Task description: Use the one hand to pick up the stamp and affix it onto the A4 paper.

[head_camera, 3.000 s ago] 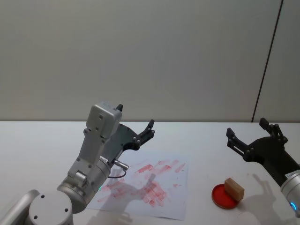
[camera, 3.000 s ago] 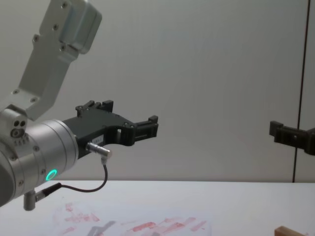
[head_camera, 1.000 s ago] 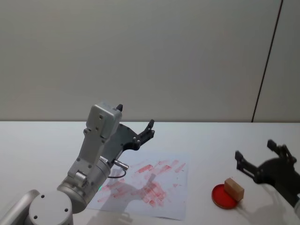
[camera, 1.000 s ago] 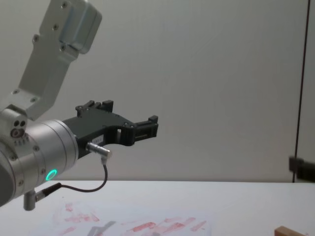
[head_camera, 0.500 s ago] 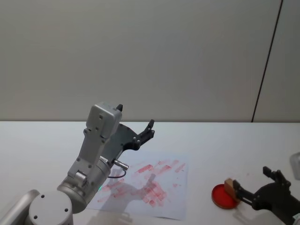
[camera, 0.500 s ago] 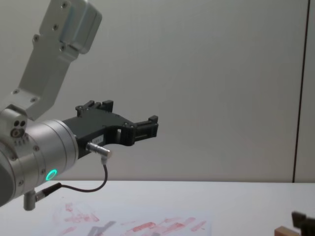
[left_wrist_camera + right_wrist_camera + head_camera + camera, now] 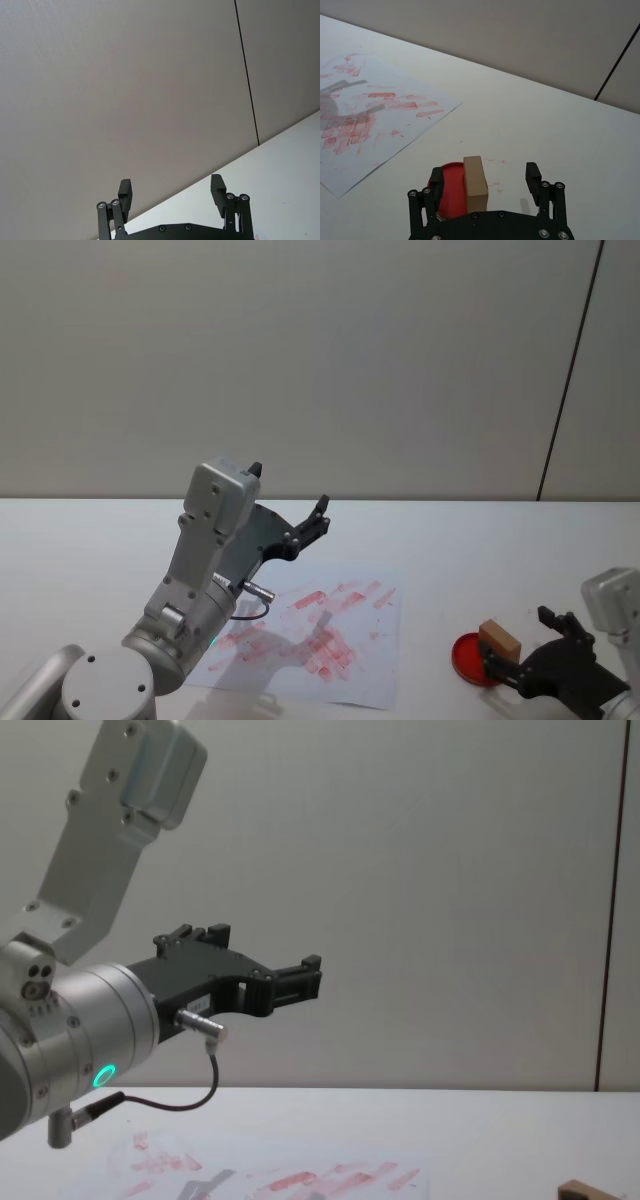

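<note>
Two units showed in head view: left gripper (image 7: 288, 488), jaws apart, raised near the paper (image 7: 345, 640); right gripper (image 7: 520, 638) low at the stamp (image 7: 499, 640). Right wrist view added: jaws apart astride the stamp, upright on a red pad (image 7: 449, 192).

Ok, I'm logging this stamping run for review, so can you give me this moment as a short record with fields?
right gripper: open, low at the table's right side, one finger on either side of the stamp
stamp: tan wooden block resting on the red ink pad, not clamped
A4 paper: flat on the table, left of the pad, covered in red prints
left gripper: open, raised above the paper, idle
stage: stamp not yet grasped
</note>
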{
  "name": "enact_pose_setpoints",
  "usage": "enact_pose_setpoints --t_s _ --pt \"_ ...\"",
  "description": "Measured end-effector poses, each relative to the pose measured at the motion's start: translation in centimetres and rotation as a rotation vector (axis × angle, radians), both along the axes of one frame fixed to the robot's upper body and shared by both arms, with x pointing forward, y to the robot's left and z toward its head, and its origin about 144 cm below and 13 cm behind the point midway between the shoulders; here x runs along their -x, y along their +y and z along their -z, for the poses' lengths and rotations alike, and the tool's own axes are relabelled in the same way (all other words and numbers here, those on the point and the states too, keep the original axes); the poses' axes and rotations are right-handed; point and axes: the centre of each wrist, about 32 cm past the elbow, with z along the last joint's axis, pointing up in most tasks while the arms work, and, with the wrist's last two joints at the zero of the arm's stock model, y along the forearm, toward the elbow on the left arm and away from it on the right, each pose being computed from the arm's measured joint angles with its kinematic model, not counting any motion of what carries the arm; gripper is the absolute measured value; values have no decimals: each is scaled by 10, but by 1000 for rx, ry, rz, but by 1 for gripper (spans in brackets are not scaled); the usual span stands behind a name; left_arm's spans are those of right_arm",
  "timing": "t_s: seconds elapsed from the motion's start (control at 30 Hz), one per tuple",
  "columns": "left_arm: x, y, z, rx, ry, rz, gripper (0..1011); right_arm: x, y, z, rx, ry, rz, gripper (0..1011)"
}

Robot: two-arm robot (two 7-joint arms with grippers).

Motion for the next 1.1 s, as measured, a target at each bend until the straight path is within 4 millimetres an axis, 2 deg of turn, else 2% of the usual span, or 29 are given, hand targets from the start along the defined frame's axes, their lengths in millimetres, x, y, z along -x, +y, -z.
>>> enact_pose_setpoints --t_s 0.73,1.03,1.1 --pt "0 0 0 0 0 0 1003 -15 13 12 28 37 -26 994" --pt "0 0 0 0 0 0 1003 -17 15 14 31 44 -28 807" --pt "0 0 0 0 0 0 1002 -17 16 15 32 45 -28 731"
